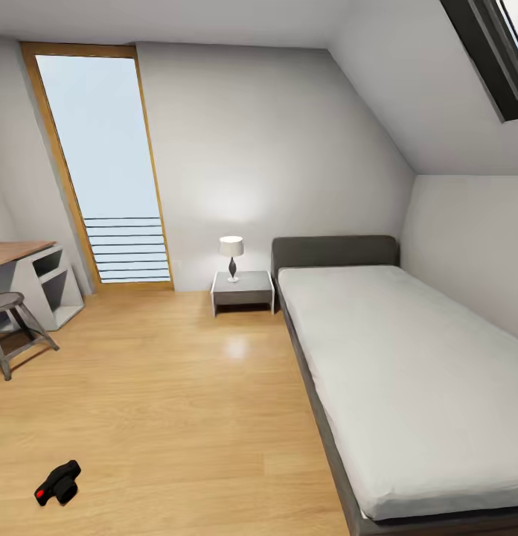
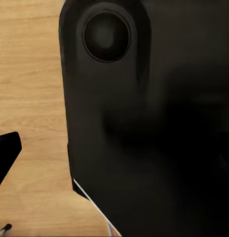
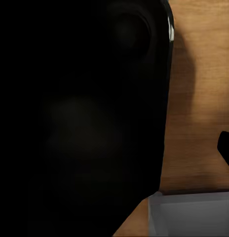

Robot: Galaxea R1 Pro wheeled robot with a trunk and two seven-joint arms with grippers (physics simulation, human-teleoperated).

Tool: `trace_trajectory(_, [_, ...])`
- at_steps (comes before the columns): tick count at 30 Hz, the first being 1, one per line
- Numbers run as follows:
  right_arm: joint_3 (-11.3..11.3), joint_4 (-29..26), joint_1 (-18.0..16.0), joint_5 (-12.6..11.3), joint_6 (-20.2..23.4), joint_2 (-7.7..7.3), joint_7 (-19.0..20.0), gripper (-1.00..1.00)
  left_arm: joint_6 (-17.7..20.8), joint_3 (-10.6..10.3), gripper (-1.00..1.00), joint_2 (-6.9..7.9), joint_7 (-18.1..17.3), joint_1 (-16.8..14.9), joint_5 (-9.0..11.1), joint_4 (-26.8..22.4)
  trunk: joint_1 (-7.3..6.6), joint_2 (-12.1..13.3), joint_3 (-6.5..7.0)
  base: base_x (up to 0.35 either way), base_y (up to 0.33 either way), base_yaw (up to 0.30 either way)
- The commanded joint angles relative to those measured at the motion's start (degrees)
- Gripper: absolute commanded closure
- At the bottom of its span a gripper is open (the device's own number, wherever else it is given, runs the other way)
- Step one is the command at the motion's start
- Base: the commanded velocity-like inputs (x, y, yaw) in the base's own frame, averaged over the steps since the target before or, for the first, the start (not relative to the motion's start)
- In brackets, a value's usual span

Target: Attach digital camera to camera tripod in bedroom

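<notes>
Both jaws' state unreadable behind dark housings; digital camera [image 1: 58,482] lies on floor [image 1: 184,387].

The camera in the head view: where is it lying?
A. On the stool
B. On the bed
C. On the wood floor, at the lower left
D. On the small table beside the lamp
C. The small black camera with a red spot lies on the bare wood floor at the lower left, apart from the bed and the stool.
</notes>
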Motion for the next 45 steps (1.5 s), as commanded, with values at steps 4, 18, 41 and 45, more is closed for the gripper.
trace_trajectory(4, [0.3,0.0,-0.1,0.2,-0.2,-0.12,-0.2,-1.0,-0.5,0.9,-1.0,-0.15,-0.3,0.1,0.7,-1.1,0.0,0.0,-0.03,0.0,0.0,0.0])
trace_trajectory(18, [0.1,0.0,-0.1,0.3,-0.2,0.13,0.1,-1.0,-2.7,0.8,-1.0,-0.12,-0.3,0.2,-0.2,-1.4,0.0,0.0,-0.03,0.0,0.0,0.0])
trace_trajectory(41, [0.3,0.0,-0.1,0.6,-0.1,0.22,0.2,-1.0,-2.8,3.5,-1.0,0.23,-0.3,0.2,3.6,-1.4,0.0,0.0,-0.03,0.0,0.0,0.045])
trace_trajectory(45, [0.4,0.0,-0.1,0.6,-0.1,0.16,0.2,-1.0,-2.8,3.7,-1.0,0.24,-0.3,0.2,4.9,-1.4,0.0,0.0,-0.03,0.0,0.0,0.245])
